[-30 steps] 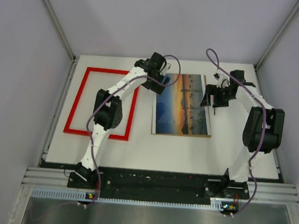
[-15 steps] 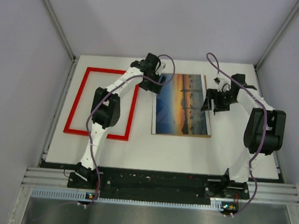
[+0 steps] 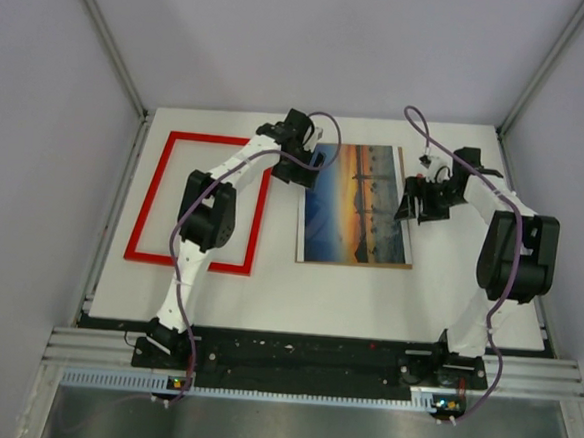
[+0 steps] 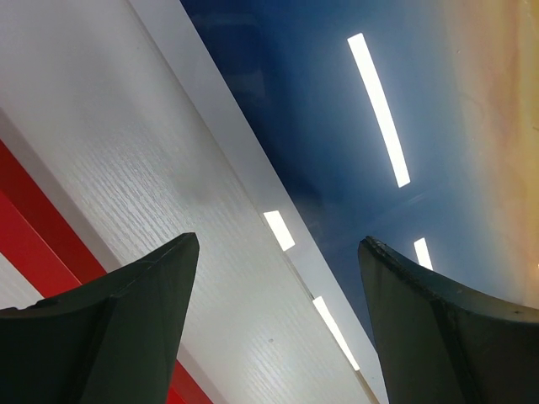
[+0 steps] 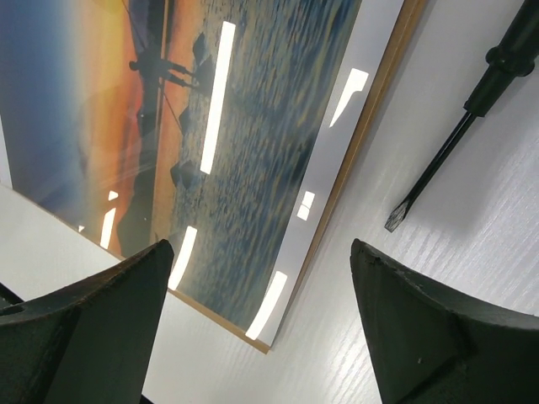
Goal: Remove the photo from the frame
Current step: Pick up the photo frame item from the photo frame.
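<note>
The photo (image 3: 358, 206) lies lengthwise twelve-to-six; the left claw (image 3: 313, 166), spread apart, straddles its ten o'clock edge, the right claw (image 3: 412, 202), likewise apart, its three o'clock edge.

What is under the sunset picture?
A brown board lies under the photo. Only its thin edge peeks out along the side. The photo covers the rest, so it cannot be seen.

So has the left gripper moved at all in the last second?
Yes. The left gripper has drifted slightly left, toward the red frame, and now straddles, open, the left edge of the photo.
</note>
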Motion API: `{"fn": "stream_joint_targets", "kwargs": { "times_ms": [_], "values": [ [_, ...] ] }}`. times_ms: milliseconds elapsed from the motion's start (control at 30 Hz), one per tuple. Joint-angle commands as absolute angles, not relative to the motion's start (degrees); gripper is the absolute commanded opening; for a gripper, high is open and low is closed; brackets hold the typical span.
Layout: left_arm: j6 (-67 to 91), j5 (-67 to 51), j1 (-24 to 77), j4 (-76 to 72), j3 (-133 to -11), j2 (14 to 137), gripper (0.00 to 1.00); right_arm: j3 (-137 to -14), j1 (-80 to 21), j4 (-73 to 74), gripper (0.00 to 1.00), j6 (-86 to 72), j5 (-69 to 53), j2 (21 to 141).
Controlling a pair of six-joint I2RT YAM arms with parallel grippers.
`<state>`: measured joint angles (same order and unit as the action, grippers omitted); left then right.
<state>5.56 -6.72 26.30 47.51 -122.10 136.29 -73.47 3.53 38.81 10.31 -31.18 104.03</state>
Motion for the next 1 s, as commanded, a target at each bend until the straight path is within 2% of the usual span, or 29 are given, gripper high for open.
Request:
{"fn": "stream_joint_targets", "kwargs": {
  "times_ms": [0,700,967],
  "values": [
    [6.33,-7.21,26.37,45.79,-122.35,135.7,0.83,-72.77,4.22,38.06,0.85,11.6,-32.96,103.71],
    [6.59,-8.44,26.37,45.35,-121.55,139.74,0.79,-72.77,4.22,38.06,0.76,11.69,-33.93,106.08],
    [6.59,-9.49,26.46,45.09,-121.03,140.45,0.65,-72.51,4.22,37.71,0.73,11.25,-33.14,107.4]
  ]
}}
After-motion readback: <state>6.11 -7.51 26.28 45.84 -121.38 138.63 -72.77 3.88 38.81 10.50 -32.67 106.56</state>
